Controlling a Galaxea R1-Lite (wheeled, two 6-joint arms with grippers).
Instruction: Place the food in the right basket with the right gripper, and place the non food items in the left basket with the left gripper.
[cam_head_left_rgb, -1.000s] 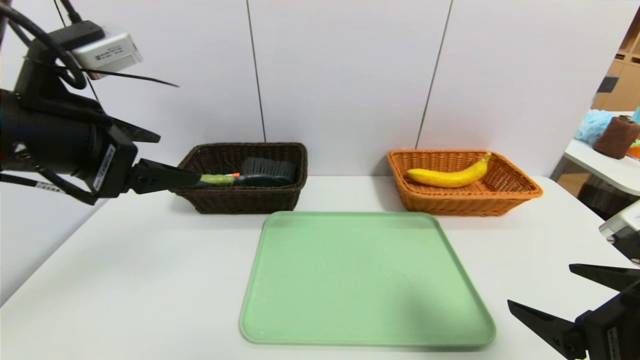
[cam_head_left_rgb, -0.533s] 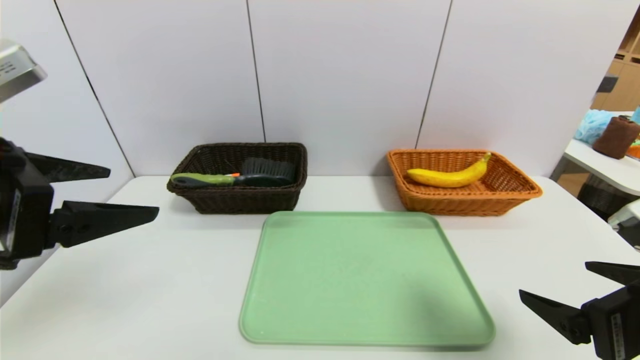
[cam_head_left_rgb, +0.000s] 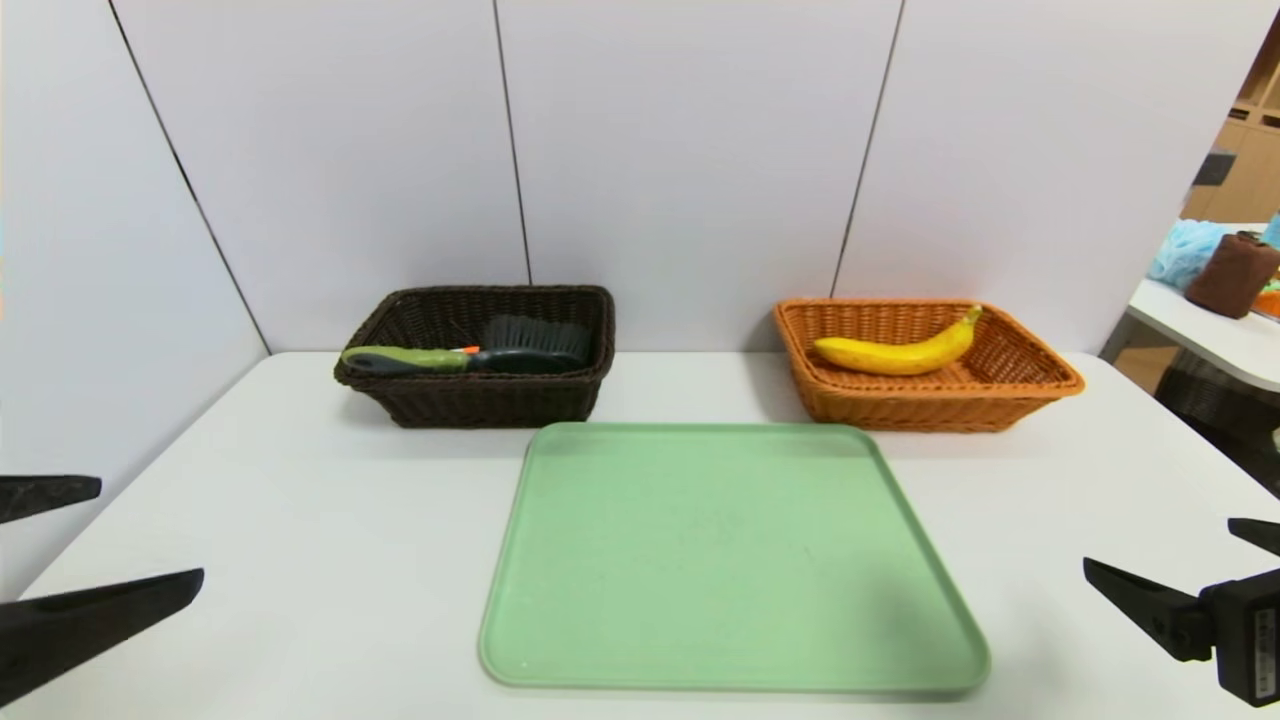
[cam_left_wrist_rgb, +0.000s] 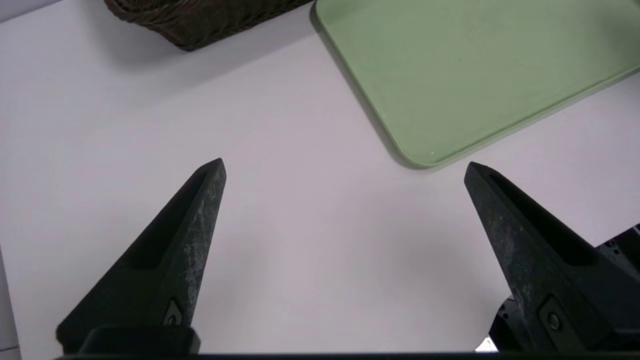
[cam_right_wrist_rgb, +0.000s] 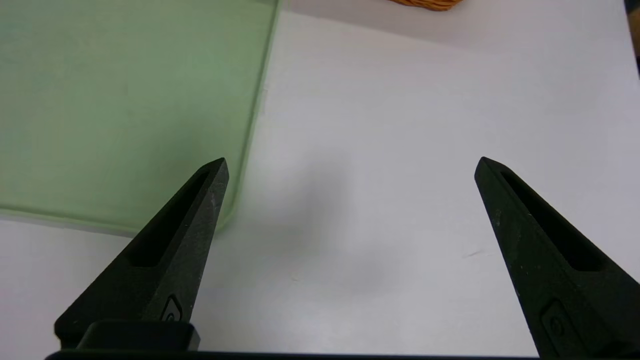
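Note:
A yellow banana lies inside the orange basket at the back right. The brush, with grey bristles and an olive-green handle, rests in the dark brown basket at the back left, its handle reaching the basket's left rim. My left gripper hangs open over bare table at the near left, nothing between its fingers. My right gripper stands open at the near right, also holding nothing, as the right wrist view shows.
A flat green tray lies in the middle of the white table, between both grippers and in front of the baskets. Grey wall panels stand right behind the baskets. A side table with cloths is off to the far right.
My left arm has drawn back from the dark basket to the table's near left, with the brush left lying in the basket. The right gripper has slid a little to the right.

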